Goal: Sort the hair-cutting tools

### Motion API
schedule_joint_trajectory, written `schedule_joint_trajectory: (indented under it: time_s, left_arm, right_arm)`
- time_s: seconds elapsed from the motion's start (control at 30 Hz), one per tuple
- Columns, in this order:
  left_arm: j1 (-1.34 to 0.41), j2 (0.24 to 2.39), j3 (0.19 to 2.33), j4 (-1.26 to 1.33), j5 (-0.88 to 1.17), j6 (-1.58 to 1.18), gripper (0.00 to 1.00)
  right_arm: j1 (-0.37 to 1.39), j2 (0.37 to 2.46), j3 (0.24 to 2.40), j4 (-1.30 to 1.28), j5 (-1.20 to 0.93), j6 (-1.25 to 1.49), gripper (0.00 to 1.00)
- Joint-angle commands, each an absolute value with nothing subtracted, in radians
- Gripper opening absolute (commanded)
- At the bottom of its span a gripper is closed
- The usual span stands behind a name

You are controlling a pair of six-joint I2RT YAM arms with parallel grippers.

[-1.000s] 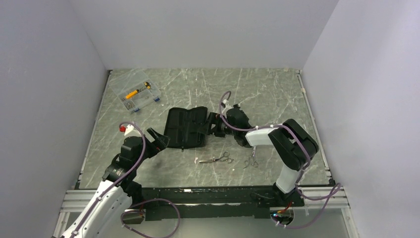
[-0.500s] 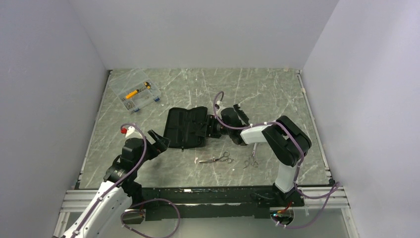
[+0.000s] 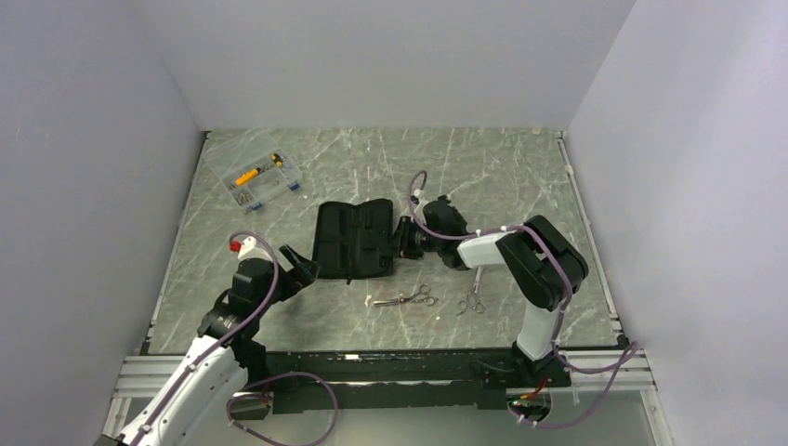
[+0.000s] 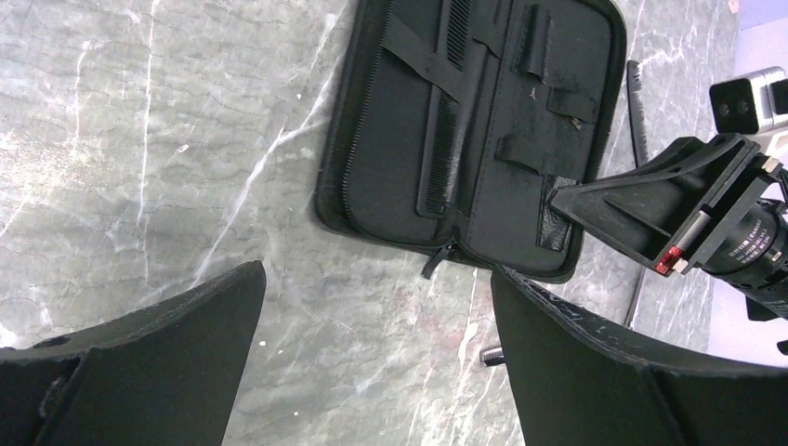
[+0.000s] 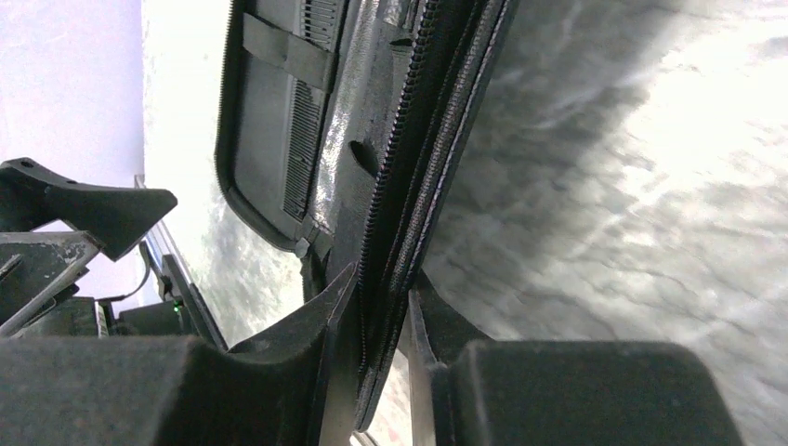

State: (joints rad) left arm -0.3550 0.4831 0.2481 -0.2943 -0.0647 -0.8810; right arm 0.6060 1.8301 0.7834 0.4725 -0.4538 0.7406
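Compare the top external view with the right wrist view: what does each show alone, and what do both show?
Top only: two scissors lying on the table, and the clear box. Right wrist only: the zip teeth pinched between the fingers, and the comb strapped inside. Both: the black case, the right gripper closed on its edge, and the marble table.

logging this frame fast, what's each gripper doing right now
Left gripper: open, holding nothing.
Right gripper: closed on the zipper edge of the black case.
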Motion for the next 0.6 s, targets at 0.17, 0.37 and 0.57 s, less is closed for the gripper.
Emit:
schedule_joint_trajectory:
  time_s: [0.17, 0.37, 0.57]
  left_arm:
    - [-0.354, 0.598, 0.214, -0.12, -0.039, -0.88, 0.98]
    - [-0.353, 0.697, 0.187, 0.062, 0.01, -0.866, 0.96]
    - [-0.351, 0.827, 0.213, 0.159, 0.053, -0.833, 0.93]
  right_arm:
    - [0.541, 1.749, 0.678, 0.469, -0.499, 0.678, 0.06]
    - [0.52, 1.726, 0.61, 0.486, -0.511, 0.67, 0.02]
    - [0.493, 1.707, 0.579, 0.465, -0.54, 0.653, 0.0]
